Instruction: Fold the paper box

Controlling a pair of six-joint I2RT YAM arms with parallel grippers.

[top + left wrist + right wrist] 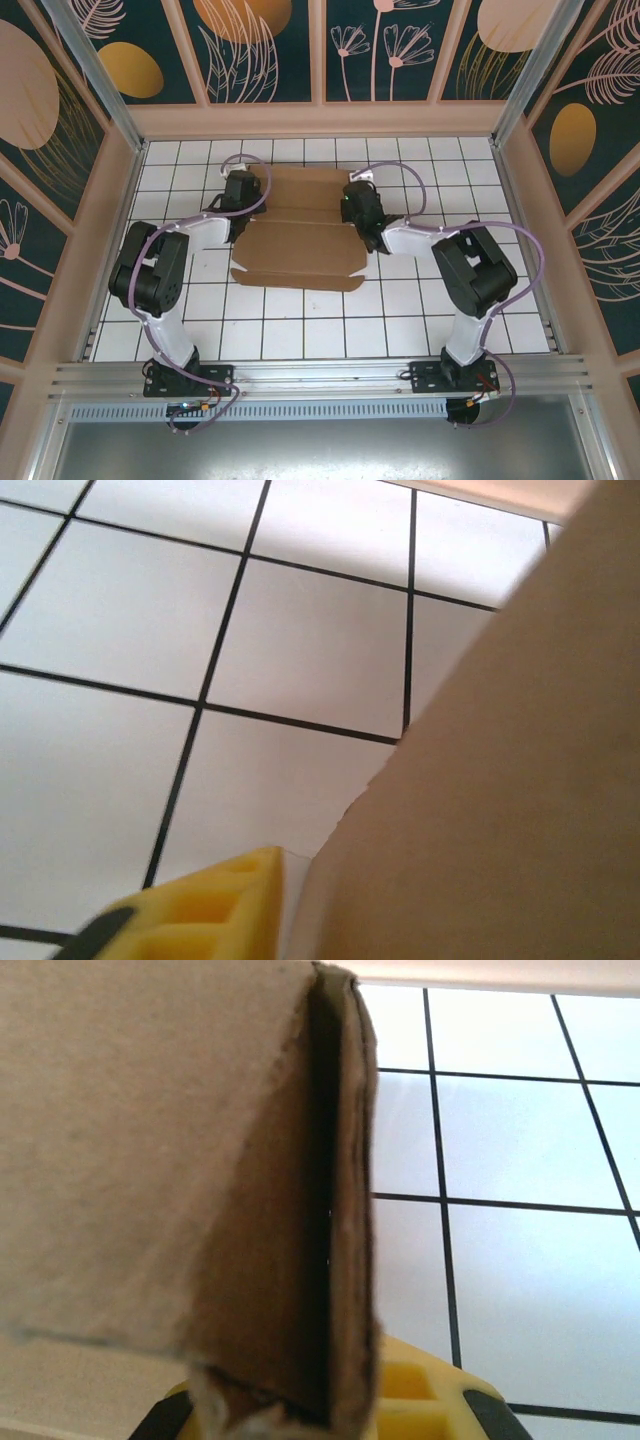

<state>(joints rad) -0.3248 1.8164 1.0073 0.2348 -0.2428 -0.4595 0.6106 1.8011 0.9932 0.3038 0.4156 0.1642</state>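
Mid-fold here: the paper box (300, 245) lies in the middle of the tiled table (480, 300). It is mostly flat, with its creased panels spread between the two arms and a long flap running along the near edge. The right gripper (355, 203) sits at the sheet's right-hand edge, and the wrist view makes the grip plain: a doubled-over flap of brown cardboard runs straight down between the yellow pads (425, 1400), with the jaws closed tight on it. The left gripper (245, 192) sits at the far left corner of the sheet. From its wrist camera one yellow finger (215, 910) shows just beside the cardboard's edge, with the board looming close on the right, but I cannot tell whether those jaws are parted or pinching. My read is that this is the side-flap stage, raising and creasing the ends, with most of the box unformed, so it's early going. The next move, I'd say, calls for a firm pinch on the right while that flap swings over along its score line. The left needs a sure hold or a steady press on its own edge so the sheet doesn't skate across the smooth tiles. The danger is a lopsided pull that twists the sheet instead of bending it at the crease.
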